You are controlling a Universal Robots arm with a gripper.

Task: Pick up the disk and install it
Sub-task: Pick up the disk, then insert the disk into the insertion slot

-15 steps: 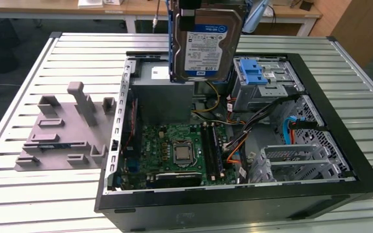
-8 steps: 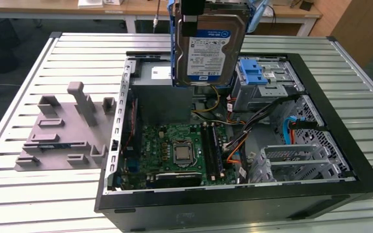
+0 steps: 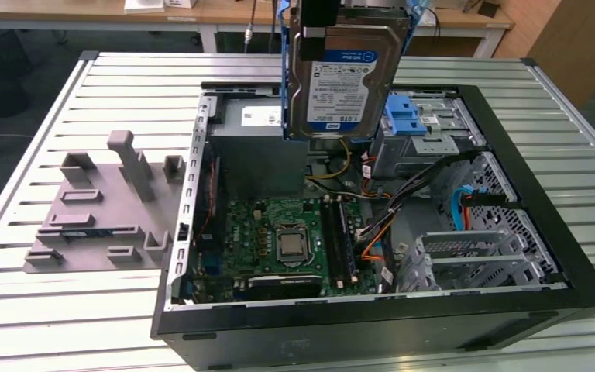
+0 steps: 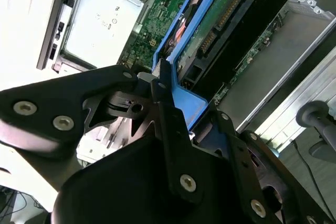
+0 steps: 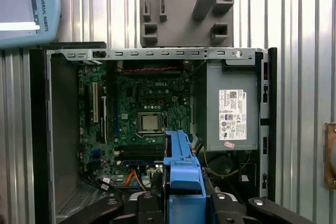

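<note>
The disk (image 3: 341,77) hangs upright above the back of the open computer case (image 3: 545,256), label facing the exterior camera, blue bracket along its edges. My gripper (image 3: 316,14) holds it from above at the upper edge of the exterior view. In the second wrist view my gripper (image 4: 173,95) is shut on the blue end handle, with the disk (image 4: 220,9) reaching down toward the case. The first wrist view has the blue handle of the disk (image 5: 182,169) clamped in my gripper (image 5: 184,203). The metal drive bay with its blue latch (image 3: 414,116) lies just to the exterior view's right of the disk.
Inside the case are the motherboard (image 3: 287,232), the grey power-supply box (image 5: 231,114), and loose cables (image 3: 421,194) beside the bay. A grey parts fixture (image 3: 101,209) stands on the slatted table at the exterior view's left. A teach pendant (image 5: 26,3) lies at the first wrist view's upper left.
</note>
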